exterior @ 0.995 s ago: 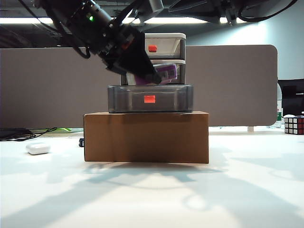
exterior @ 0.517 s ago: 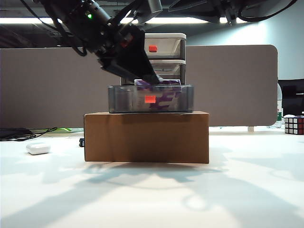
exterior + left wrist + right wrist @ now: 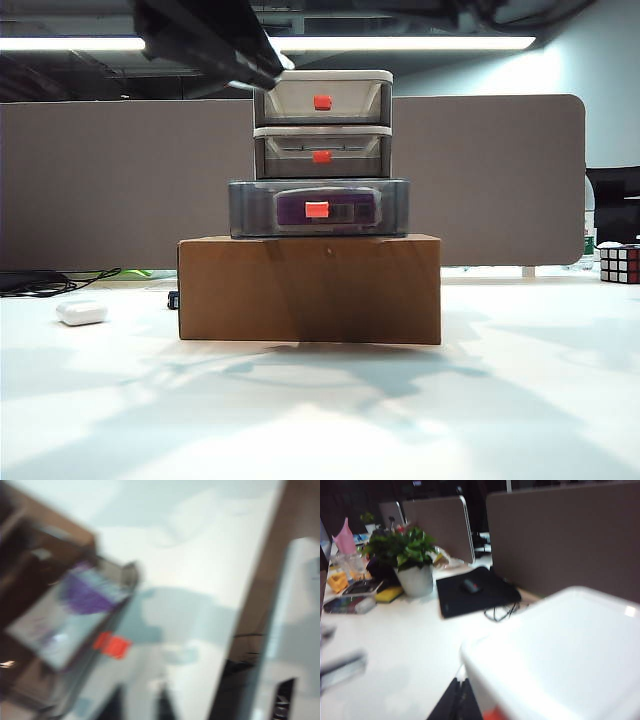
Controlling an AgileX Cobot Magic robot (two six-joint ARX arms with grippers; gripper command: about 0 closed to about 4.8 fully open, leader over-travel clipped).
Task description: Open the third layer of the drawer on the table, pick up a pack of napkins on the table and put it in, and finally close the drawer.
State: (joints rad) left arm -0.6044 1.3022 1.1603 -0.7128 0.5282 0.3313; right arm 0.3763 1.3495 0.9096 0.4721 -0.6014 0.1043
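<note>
- Fingers of the left arm [image 3: 137,705] show only as two dark, blurred tips at the edge of the left wrist view; they hold nothing, and whether they stand apart or together I cannot tell.
- Fingers of the right arm [image 3: 454,702] appear as a dark wedge in the right wrist view, close against the drawer's white top [image 3: 560,650]; their state is also unclear.
- In the exterior view a dark blurred arm [image 3: 205,40] sits high, left of the cabinet's top tier.
- Drawer [image 3: 322,150] stands on a brown box [image 3: 310,290], which rests on the counter [image 3: 320,410].
- Third layer [image 3: 318,208] is pulled out towards the camera, its red handle [image 3: 317,209] facing front.
- Napkins [image 3: 350,209] lie inside the third layer, purple seen through the smoky front; the left wrist view shows them [image 3: 87,592] in the open tray.
- Upper two tiers are shut.
- White earbud case [image 3: 80,313] lies on the counter, well left of the box.
- Puzzle cube [image 3: 620,263] sits at the far right edge.
</note>
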